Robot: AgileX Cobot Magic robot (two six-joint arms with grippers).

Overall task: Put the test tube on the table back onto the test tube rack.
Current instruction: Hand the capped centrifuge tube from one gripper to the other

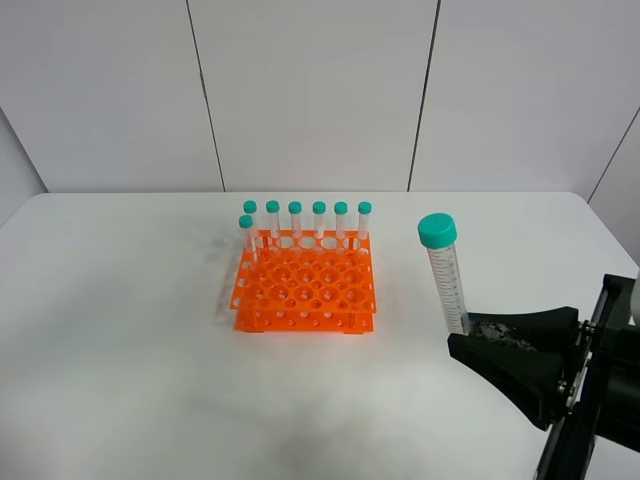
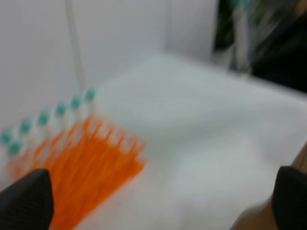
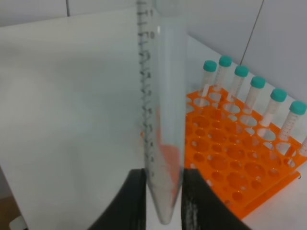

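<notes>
right gripper [image 1: 461,335], by the right edge of the tabletop [image 1: 120,330], clamps the upright test tube [image 1: 445,280] near its tip, with the test tube rack [image 1: 305,295] well apart to its left.

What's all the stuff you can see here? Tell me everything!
White matte table: one, under everything.
Orange plastic rack with round holes: one, mid-table.
Clear plastic test tubes with teal caps: seven, in the rack; six along the back row, one ahead at the left end.
Matching teal-capped tube: one, upright, right of the rack.
Pale wall panels: behind the table.
Right gripper: black, shut on the single tube.
Left gripper: black, open, empty.
</notes>
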